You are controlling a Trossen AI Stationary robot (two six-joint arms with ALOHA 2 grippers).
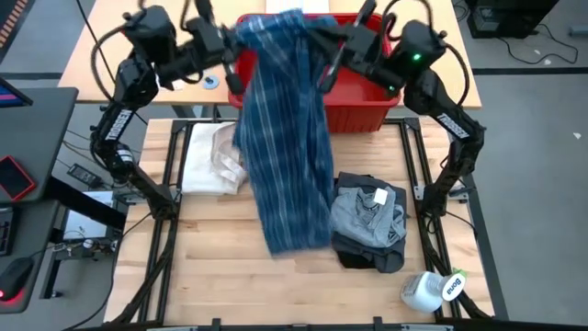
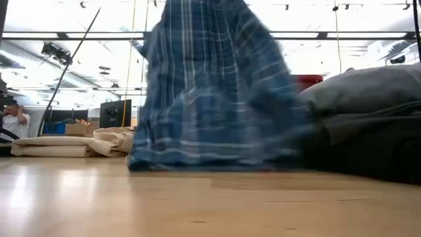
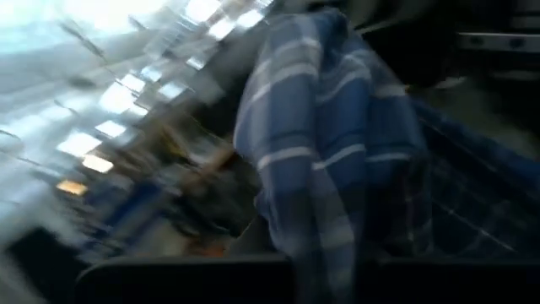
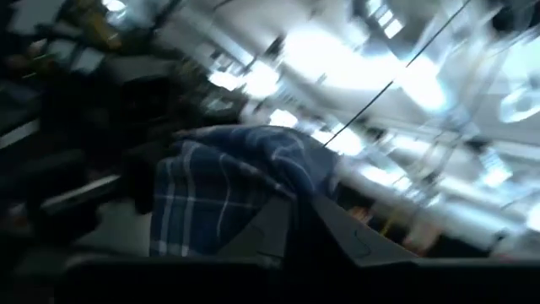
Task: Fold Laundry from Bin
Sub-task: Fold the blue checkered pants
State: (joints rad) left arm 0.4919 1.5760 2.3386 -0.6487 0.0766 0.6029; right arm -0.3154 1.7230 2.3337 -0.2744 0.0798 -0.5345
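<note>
A cream-white cloth (image 1: pixel 213 158) with strap loops lies bunched on the wooden table (image 1: pixel 211 276) at about nine o'clock from its middle; in the low view it shows as a flat pale fold (image 2: pixel 72 145). A white spray bottle (image 1: pixel 430 290) with a green label lies on its side near the table's five o'clock corner. At about eleven o'clock, on the paler desk behind, sits a small blue cable grommet (image 1: pixel 212 81). A person (image 2: pixel 13 122) shows in the room beyond.
</note>
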